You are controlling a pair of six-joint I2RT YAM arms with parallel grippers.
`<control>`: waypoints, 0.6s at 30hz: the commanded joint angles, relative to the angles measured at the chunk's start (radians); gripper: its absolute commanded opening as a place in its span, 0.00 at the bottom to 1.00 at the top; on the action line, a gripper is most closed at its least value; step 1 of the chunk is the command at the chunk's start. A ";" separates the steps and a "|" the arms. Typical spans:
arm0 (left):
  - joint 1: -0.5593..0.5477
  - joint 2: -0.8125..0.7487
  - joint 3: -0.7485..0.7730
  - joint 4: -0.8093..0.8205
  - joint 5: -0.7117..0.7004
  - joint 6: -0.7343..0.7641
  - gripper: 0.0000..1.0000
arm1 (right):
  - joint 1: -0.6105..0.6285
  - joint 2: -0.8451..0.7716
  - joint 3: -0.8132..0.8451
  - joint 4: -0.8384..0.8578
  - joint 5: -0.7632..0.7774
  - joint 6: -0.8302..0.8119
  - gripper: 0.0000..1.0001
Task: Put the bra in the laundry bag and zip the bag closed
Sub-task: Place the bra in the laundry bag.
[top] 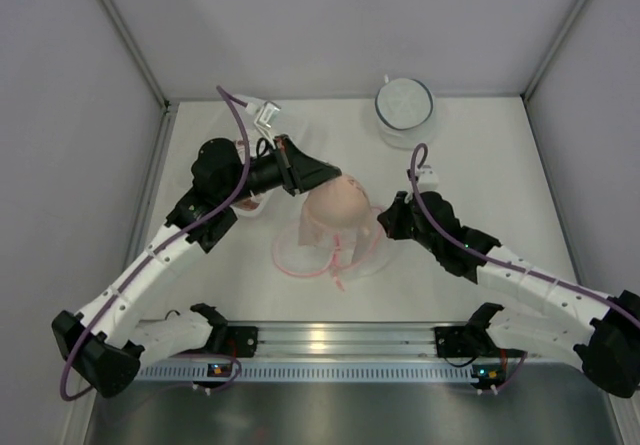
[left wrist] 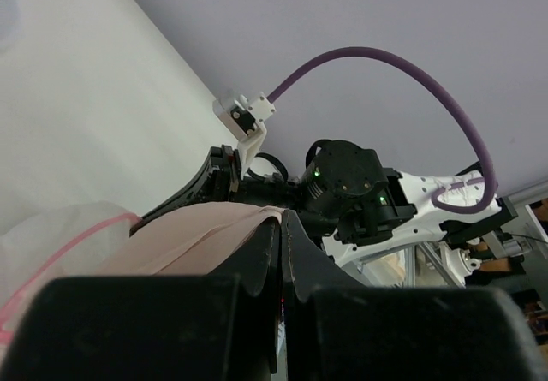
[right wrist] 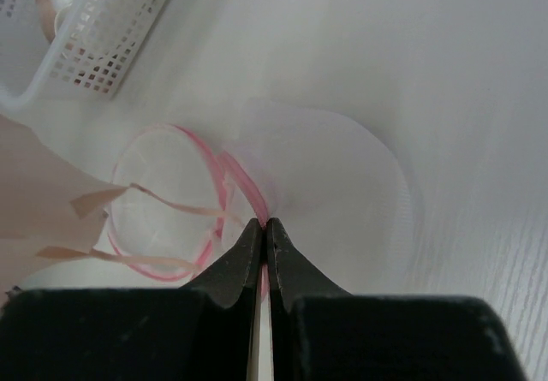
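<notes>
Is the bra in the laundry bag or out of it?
Not fully in: the bra bulges above the open laundry bag, pinched in the shut left pincer.

White table (top: 480, 165) carries pink-trimmed laundry bag (top: 292, 253), round mesh pouch (top: 405, 105), white basket (right wrist: 94, 38).

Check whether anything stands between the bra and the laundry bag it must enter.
Nothing visible does. The left gripper holds the bra right at the laundry bag, whose edge the right gripper pinches.

White basket (right wrist: 107, 30) cut by edge; bra (left wrist: 201, 240) partly behind left hand (left wrist: 282, 223).
</notes>
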 commanded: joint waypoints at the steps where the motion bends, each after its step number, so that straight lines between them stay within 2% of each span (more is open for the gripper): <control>1: -0.006 0.024 -0.016 0.148 -0.042 -0.003 0.00 | 0.013 -0.046 0.051 0.031 -0.024 0.032 0.00; 3: -0.009 0.045 -0.023 0.209 -0.039 -0.033 0.00 | 0.013 -0.058 0.049 0.031 -0.021 0.049 0.00; 6: -0.031 0.064 -0.040 0.214 -0.060 -0.032 0.00 | 0.012 -0.075 0.043 0.020 0.002 0.066 0.00; 11: -0.098 0.048 -0.164 0.248 -0.214 0.000 0.00 | 0.012 -0.098 0.057 -0.023 0.014 0.064 0.00; 14: -0.134 0.044 -0.229 0.297 -0.229 -0.001 0.00 | 0.012 -0.114 0.068 -0.050 0.017 0.066 0.00; 18: -0.228 0.044 -0.299 0.308 -0.350 0.040 0.00 | 0.012 -0.131 0.083 -0.070 0.042 0.077 0.00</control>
